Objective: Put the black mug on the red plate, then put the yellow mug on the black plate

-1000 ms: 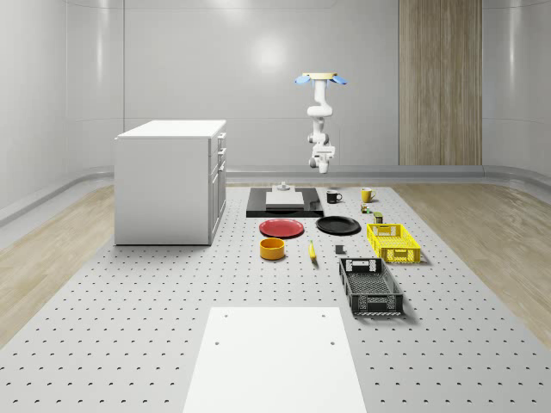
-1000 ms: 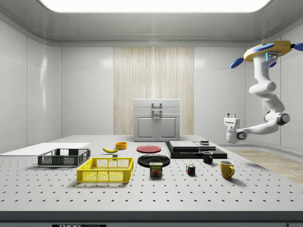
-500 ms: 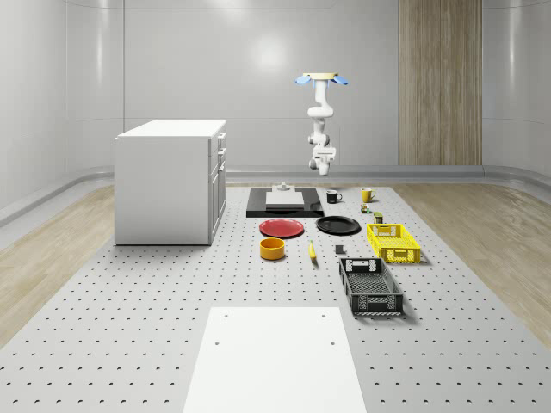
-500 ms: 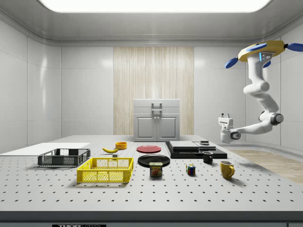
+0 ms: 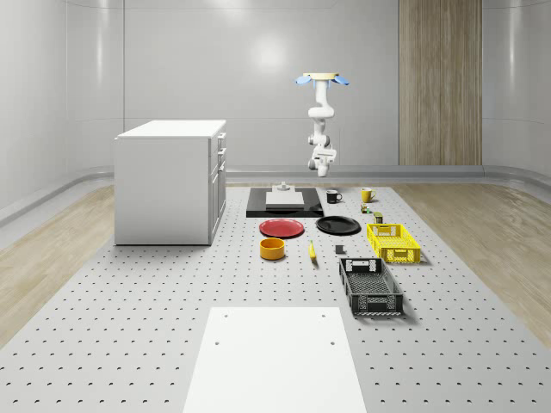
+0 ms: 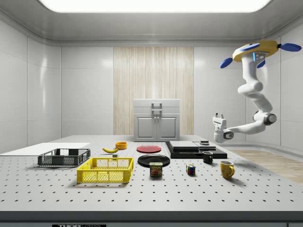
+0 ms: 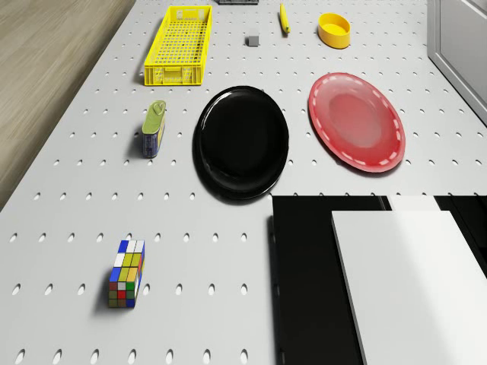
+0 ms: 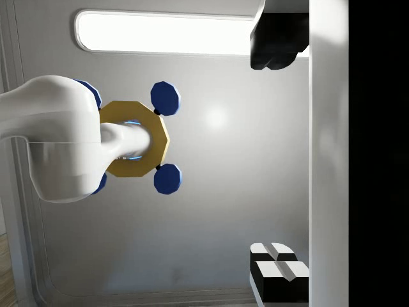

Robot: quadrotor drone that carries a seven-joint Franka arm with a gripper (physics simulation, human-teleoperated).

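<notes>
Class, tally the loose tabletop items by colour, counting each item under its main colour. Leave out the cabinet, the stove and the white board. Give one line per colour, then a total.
Yellow: 4 (yellow mug, crate, bowl, banana)
Black: 3 (black mug, black plate, basket)
Red: 1 (red plate)
Multicoloured: 2 (puzzle cube, food can)
Grey: 1 (small block)
Total: 11

"SPAM" on the can (image 6: 155, 169), unreadable white lettering at the side view's bottom edge
</notes>
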